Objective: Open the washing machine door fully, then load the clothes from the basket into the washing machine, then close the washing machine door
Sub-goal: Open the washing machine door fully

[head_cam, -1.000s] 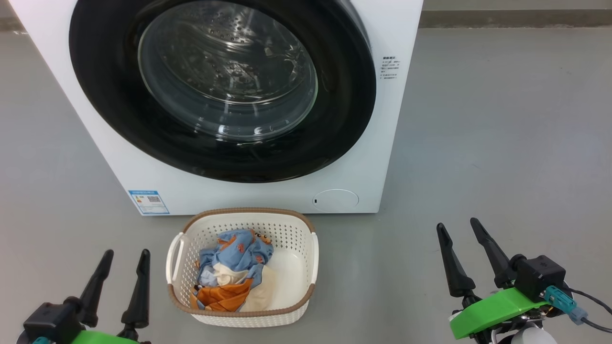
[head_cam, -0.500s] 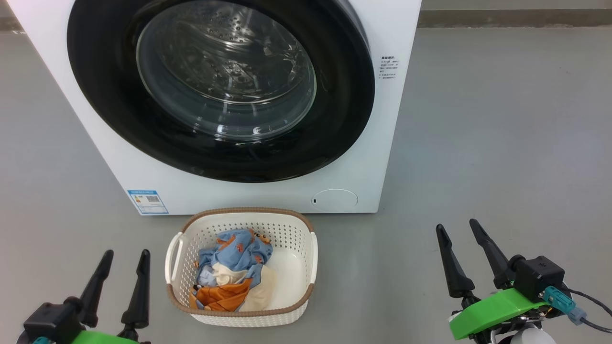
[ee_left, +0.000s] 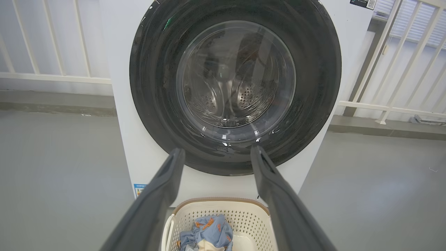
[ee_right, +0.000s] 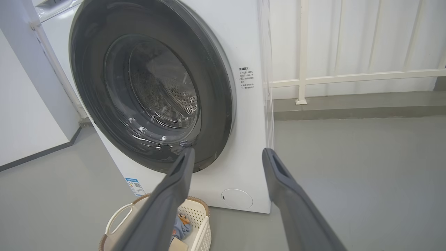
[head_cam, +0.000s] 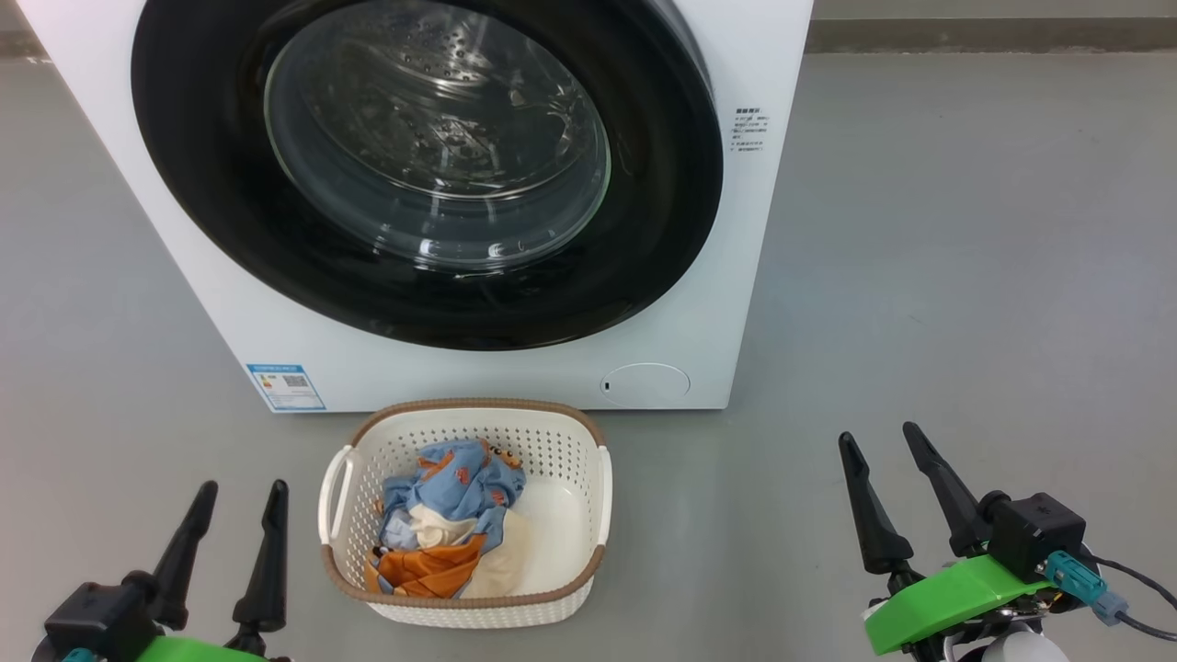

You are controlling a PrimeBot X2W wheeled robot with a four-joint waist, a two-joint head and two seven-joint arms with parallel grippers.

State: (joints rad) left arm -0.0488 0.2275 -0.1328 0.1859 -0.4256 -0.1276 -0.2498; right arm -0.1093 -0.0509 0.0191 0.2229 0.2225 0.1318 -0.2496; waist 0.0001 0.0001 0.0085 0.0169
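The glossy black round door (head_cam: 202, 184), clear glass bowl at its centre, sits shut on the white washing machine (head_cam: 722, 294). Just in front, on the floor (head_cam: 919, 276), the cream basket (head_cam: 570, 441) holds blue, orange and cream clothes (head_cam: 451, 515). The left end effector (head_cam: 244, 487) and right end effector (head_cam: 877, 432) flank the basket, fingers apart and empty.

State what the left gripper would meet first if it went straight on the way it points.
Probably the door, at its lower black ring. The left gripper, open, aims there in its wrist view, seemingly passing above the basket; depth is unclear.
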